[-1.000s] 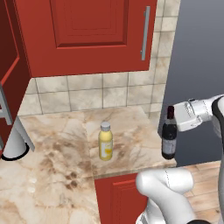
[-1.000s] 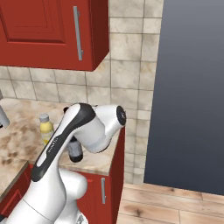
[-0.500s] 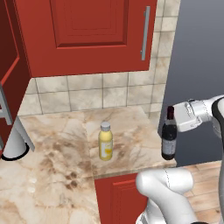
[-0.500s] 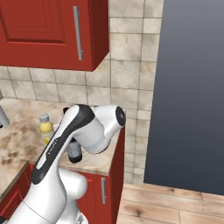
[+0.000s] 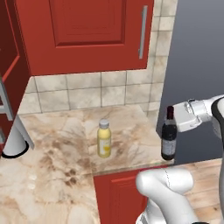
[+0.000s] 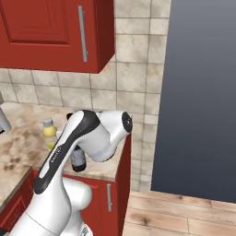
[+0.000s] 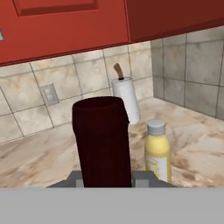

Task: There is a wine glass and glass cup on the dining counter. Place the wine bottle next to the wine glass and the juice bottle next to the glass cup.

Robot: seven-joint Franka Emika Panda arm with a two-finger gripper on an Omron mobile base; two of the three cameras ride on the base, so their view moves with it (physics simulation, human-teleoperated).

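At the right edge of the left base view, the wine bottle [image 5: 169,140] hangs upright in the air by the near right corner of the marbled counter [image 5: 57,144], its dark red neck capsule level with the gripper [image 5: 175,119]. The fingers are closed tight around that neck, so the bottle is in their grasp; in the hand view the capsule [image 7: 102,142] fills the lower middle, right between the finger tips. In the right base view only the bottle's lower body [image 6: 78,159] peeks out at centre left from behind the white arm [image 6: 69,143].

Left of the wine bottle, near the middle of the left base view, the juice bottle [image 5: 103,138] stands upright and apart from it, yellow with a pale cap. A white paper towel roll [image 7: 125,99] stands at the tiled wall, above centre in the hand view. Red cabinets [image 5: 87,30] hang across the top of the frame.
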